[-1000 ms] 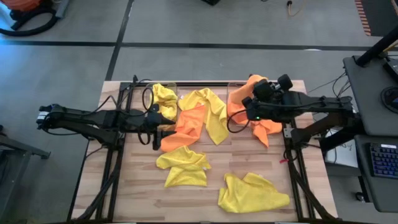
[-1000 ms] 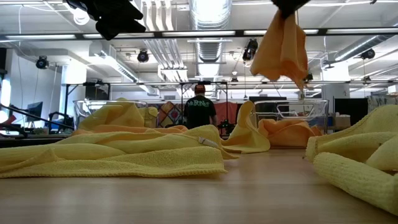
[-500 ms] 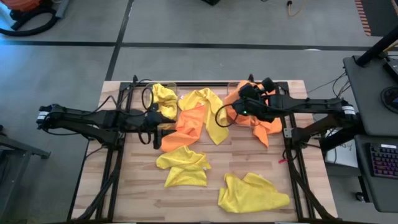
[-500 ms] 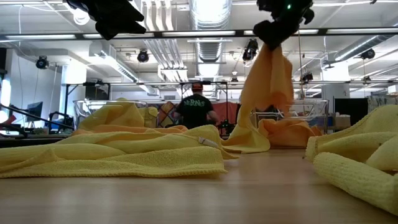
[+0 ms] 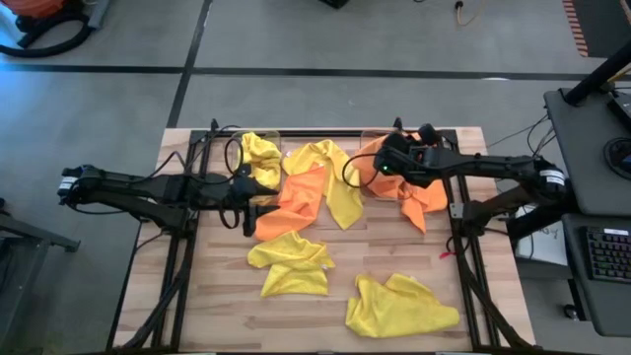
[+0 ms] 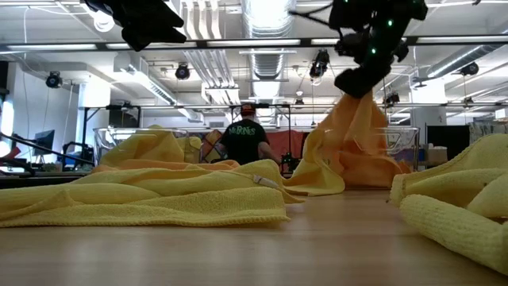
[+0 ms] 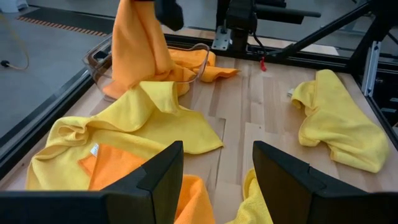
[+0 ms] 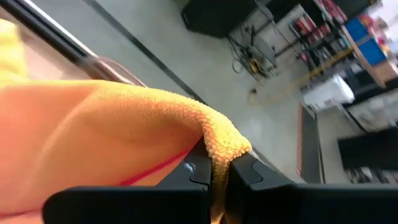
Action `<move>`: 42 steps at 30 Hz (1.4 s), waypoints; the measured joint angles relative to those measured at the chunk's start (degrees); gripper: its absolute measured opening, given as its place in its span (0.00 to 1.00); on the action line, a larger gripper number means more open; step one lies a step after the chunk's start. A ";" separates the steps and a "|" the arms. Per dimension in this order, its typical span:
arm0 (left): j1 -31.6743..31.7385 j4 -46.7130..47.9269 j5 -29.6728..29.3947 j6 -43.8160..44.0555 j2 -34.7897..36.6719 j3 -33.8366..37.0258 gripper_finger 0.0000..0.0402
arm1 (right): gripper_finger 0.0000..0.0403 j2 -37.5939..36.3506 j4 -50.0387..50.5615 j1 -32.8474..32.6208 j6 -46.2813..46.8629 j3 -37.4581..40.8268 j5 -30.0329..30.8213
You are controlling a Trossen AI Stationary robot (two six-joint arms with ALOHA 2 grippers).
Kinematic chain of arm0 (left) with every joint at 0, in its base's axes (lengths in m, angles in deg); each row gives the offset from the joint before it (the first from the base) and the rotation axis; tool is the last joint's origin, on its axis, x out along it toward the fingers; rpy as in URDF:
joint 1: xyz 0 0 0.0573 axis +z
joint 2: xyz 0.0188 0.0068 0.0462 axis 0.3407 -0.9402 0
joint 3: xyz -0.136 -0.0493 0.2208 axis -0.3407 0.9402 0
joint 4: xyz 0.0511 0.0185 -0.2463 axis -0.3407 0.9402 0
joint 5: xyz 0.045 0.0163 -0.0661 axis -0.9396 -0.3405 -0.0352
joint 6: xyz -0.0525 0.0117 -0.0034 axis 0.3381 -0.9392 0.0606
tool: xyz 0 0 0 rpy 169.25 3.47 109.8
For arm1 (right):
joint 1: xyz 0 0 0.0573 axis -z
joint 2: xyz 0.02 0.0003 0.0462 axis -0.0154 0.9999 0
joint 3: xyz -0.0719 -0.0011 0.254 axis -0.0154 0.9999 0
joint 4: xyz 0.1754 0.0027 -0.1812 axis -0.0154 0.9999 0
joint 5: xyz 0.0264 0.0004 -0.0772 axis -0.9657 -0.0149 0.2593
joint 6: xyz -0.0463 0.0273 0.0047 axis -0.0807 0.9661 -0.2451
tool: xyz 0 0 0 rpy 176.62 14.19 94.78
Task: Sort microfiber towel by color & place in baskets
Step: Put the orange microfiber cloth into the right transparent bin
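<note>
An orange towel hangs from the right gripper, its fingers pinching a fold of the cloth tight between them. The towel drapes down into the right basket, the clear bin at the far right of the desk, where more orange cloth lies heaped and spills over the near wall onto the wood. Over on the far left sits the other basket, with a yellow towel bunched inside it. Between the two baskets a long yellow towel lies sprawled, overlapping another orange towel flat on the desk. Nearer the front edge, two more yellow towels: one crumpled near the middle, one toward the right corner. The left gripper hovers just beside the flat orange towel, its fingers spread apart with nothing between them. In the low view a person in a dark shirt shows in the room beyond the desk.
</note>
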 joint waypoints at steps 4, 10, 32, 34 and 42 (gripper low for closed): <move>0.00 0.00 0.02 0.00 0.00 0.00 0.44 | 0.02 -0.74 -0.73 1.56 0.45 1.37 -0.19; 0.00 0.02 0.03 0.00 0.00 0.00 0.44 | 0.02 -0.45 -4.14 1.85 0.41 3.01 -4.64; 0.00 0.02 0.07 0.00 0.00 0.00 0.44 | 0.02 0.62 -27.41 3.15 1.61 14.60 -27.15; 0.00 0.00 0.07 0.00 0.00 0.00 0.44 | 0.02 0.62 -28.44 3.31 1.98 15.01 -28.68; -0.01 0.02 0.07 0.01 -0.07 0.15 0.44 | 0.02 0.62 -28.64 5.24 3.45 16.24 -32.46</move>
